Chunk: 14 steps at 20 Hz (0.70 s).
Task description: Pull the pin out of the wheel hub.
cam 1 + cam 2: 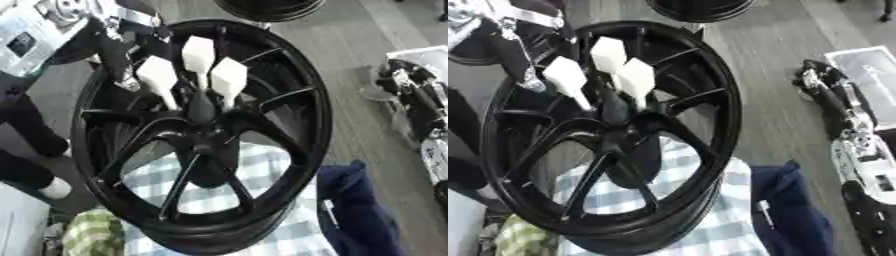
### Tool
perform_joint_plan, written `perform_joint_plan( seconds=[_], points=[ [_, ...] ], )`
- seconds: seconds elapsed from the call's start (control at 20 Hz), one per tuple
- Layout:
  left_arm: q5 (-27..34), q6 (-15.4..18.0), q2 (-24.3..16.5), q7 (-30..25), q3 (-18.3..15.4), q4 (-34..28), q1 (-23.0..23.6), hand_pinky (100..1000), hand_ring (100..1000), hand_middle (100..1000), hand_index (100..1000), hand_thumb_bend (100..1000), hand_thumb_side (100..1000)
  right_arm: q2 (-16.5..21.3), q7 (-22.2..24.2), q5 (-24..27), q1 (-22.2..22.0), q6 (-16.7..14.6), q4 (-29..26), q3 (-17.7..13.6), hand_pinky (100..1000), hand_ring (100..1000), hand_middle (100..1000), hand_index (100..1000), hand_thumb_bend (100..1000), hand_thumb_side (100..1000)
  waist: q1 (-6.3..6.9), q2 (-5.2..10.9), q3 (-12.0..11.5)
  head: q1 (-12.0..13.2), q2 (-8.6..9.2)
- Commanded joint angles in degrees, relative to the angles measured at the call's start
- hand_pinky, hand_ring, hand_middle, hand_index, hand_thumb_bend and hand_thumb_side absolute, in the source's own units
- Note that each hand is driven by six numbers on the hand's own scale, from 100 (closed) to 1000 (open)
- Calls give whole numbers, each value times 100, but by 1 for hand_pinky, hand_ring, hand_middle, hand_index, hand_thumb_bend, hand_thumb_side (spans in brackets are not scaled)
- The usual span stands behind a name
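A black spoked wheel (289, 75) stands tilted on a checked cloth. Three white pins rise from its hub (203, 112) with blocky heads: one on the left (157, 75), one in the middle (199, 52), one on the right (229, 77). My left hand (118, 57) comes in from the upper left and sits at the rim, close beside the left pin. Whether it touches that pin is hidden. My right hand (820, 82) rests far off at the right edge, away from the wheel.
A blue-and-white checked cloth (262, 200) lies under the wheel, with a dark blue cloth (359, 210) at lower right and a green checked one (92, 232) at lower left. Another black wheel (267, 7) stands at the top. A person's dark legs (26, 130) stand left.
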State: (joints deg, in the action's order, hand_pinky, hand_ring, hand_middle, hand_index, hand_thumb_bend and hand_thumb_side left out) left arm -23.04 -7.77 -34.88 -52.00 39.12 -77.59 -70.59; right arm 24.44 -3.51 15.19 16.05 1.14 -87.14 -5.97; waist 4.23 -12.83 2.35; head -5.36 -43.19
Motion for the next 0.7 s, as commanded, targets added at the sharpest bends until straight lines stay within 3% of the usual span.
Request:
perform_joint_plan(
  seconds=[0.05,0.3,0.7],
  points=[
    [59,-43,-218,3,-185,-185,-108,797,701,521,419,294,100,110,-26,23,40,1,-64,-40,902,737,656,807,100,503,-29,119,-6,13,11],
    [72,-28,-341,23,-412,-402,-79,796,699,521,414,289,100,112,-30,24,39,-2,-69,-44,902,738,657,807,100,502,-35,124,-7,7,16],
    [337,-90,-972,516,-1211,-1108,207,794,685,517,406,251,100,143,-48,45,41,-10,-88,-62,903,739,658,807,100,500,-35,124,-48,-19,8]
  ],
)
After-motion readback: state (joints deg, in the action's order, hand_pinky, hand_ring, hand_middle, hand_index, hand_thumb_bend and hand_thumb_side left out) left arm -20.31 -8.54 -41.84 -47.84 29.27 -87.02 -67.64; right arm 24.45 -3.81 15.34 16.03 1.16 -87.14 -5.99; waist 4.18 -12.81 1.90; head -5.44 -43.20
